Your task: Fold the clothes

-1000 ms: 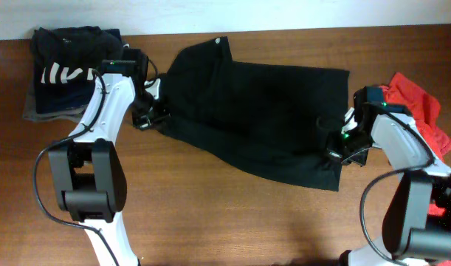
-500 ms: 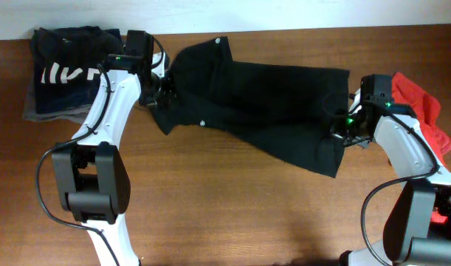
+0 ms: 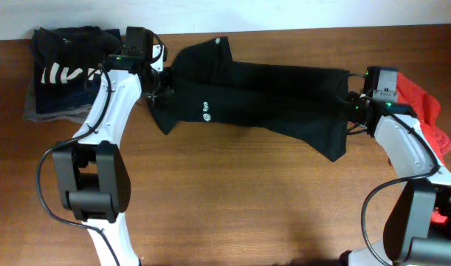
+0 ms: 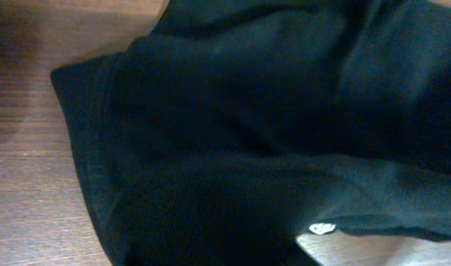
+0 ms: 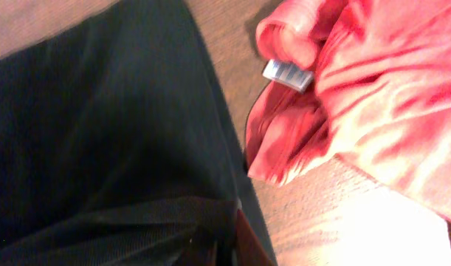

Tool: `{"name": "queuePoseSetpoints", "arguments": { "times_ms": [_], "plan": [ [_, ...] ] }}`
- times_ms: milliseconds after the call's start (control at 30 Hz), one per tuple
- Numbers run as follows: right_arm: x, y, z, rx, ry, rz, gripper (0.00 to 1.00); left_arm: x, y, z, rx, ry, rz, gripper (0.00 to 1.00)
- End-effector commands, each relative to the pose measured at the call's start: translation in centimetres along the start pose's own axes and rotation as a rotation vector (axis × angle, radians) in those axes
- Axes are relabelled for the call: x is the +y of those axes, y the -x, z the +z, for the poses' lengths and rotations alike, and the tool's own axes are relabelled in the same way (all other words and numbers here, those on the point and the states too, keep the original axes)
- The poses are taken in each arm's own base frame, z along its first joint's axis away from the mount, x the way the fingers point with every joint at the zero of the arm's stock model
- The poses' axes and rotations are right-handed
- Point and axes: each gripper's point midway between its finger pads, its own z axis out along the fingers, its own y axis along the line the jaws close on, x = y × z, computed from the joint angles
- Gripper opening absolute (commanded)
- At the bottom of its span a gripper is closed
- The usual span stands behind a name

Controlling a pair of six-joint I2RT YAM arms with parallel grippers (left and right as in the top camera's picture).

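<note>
A large black garment lies folded lengthwise in a band across the far half of the table, its small white logo facing up. My left gripper is at the garment's left end. In the left wrist view black fabric fills the frame and hides the fingers, with the logo at the lower right. My right gripper is shut on the garment's right end, and bunched black cloth runs into its jaws. An orange-red shirt lies crumpled just right of it.
A stack of dark folded clothes with white stripes sits at the far left corner. The brown wooden table shows bare wood along its near half. The table's far edge runs close behind the garment.
Both grippers have moved toward the far edge, carrying the garment's near edge up and over. The garment is now a narrower band and its white logo has come into view.
</note>
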Motion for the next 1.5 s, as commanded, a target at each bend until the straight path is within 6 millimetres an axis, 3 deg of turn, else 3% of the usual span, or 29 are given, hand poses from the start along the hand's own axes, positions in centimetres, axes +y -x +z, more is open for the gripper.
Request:
{"name": "queuePoseSetpoints", "arguments": {
  "times_ms": [0,100,167,267,300,400,600,767,900,1200,1467],
  "plan": [
    [-2.0,2.5,-0.7,-0.081,-0.057,0.047,0.1,1.1,-0.1,2.0,0.02,0.032,0.01,0.37],
    [-3.3,3.6,-0.3,-0.113,-0.082,0.068,0.16,1.2,0.1,3.3,0.015,0.03,0.036,0.44],
    [-4.0,4.0,-0.1,-0.125,-0.088,0.083,0.37,1.2,0.2,3.4,0.012,0.03,0.045,0.53],
    [-5.0,4.3,-0.1,-0.126,-0.097,0.103,0.89,1.2,0.1,3.4,0.014,0.03,0.085,0.63],
    [-5.2,4.2,-0.1,-0.117,-0.09,0.107,0.98,1.2,0.0,3.3,0.019,0.03,0.088,0.66],
    [-5.2,3.5,-0.3,-0.064,-0.063,0.116,0.99,1.4,-1.0,3.3,0.06,0.034,0.081,0.7],
    [-3.5,1.2,-2.7,0.133,0.013,0.115,0.99,1.7,-5.6,2.6,0.25,0.039,0.052,0.68],
    [-2.4,-1.0,-4.2,0.262,0.074,0.097,0.99,1.8,-7.3,2.1,0.32,0.05,0.009,0.68],
    [-2.9,-4.4,-4.7,0.397,0.052,0.106,0.99,1.8,-7.9,2.0,0.345,0.052,-0.028,0.68],
    [-2.9,-9.8,-3.5,0.537,0.088,0.133,0.99,1.6,-8.4,3.4,0.364,0.023,-0.035,0.69],
    [-3.0,-10.6,-1.8,0.504,0.109,0.099,0.99,1.9,-10.2,6.2,0.435,0.01,-0.047,0.67]
  ]
}}
